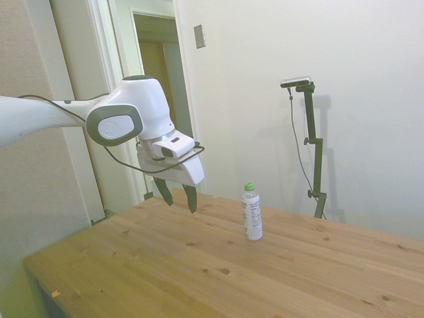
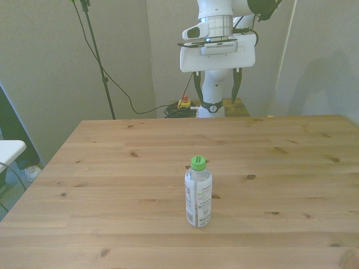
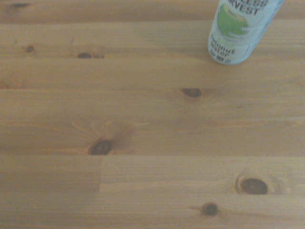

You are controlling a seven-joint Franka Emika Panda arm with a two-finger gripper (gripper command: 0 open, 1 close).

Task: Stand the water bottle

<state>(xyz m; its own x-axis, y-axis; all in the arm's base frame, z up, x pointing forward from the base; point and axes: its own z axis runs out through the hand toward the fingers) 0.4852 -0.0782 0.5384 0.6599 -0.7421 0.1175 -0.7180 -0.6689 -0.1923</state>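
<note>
Water bottle (image 2: 198, 193) stands upright on the table (image 2: 112, 168), base flat on the wood, green cap up, label facing the front camera. It sits alone on bare planks, nothing touching it. My tool (image 1: 176, 197) hangs in the air well apart from the bottle, above the table near its far edge in the front view, fingers pointing down and spread with a clear gap between them, holding nothing. In the side view the tool sits off to the cap-height side of the bottle, toward the doorway. Wrist camera catches only the bottle's lower part (image 3: 238, 33): white label, green logo, dark lettering, with knotty boards around it. A red-and-yellow button box (image 2: 183, 103) sits on the wooden stand by my base, beyond the table.
</note>
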